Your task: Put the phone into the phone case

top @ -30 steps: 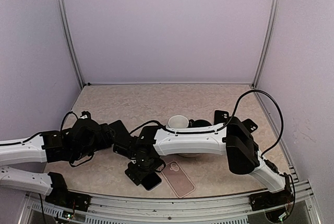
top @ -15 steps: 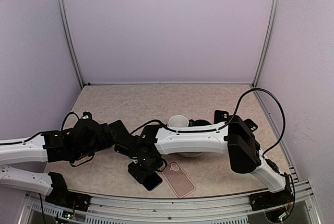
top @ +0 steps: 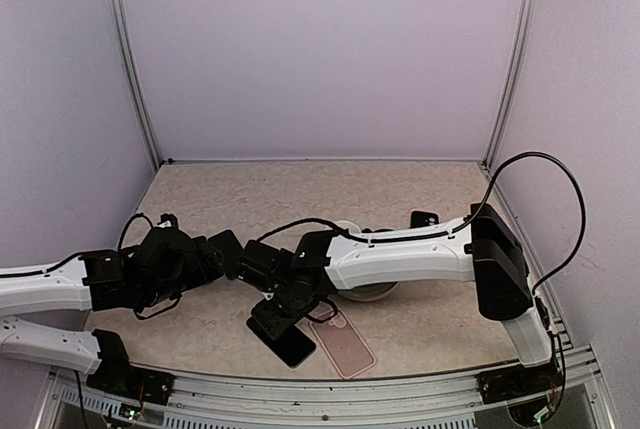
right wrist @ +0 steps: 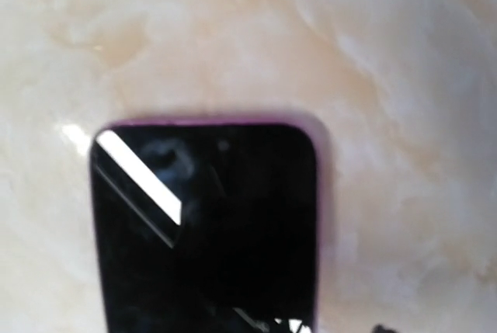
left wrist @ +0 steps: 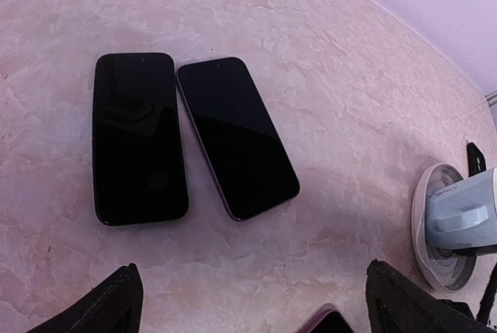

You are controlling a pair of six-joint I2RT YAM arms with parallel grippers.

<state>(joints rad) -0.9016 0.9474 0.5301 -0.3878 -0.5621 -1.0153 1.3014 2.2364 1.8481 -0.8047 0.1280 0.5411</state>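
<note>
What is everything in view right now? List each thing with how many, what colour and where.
black phones: two, black, lying flat side by side on the table, seen from the left wrist.
pink-rimmed phone: one, black screen, near the front edge, below the right gripper.
phone case: one, pink, beside that phone, on its right in the top view.
round white dish: one, white, mostly hidden under the right arm; exact kind unclear.
table: one, beige marbled.
left gripper: one, black, open, holding nothing.
right gripper: one, black, over the pink-rimmed phone; its jaws are partly open; whether they are moving cannot be made out.
</note>
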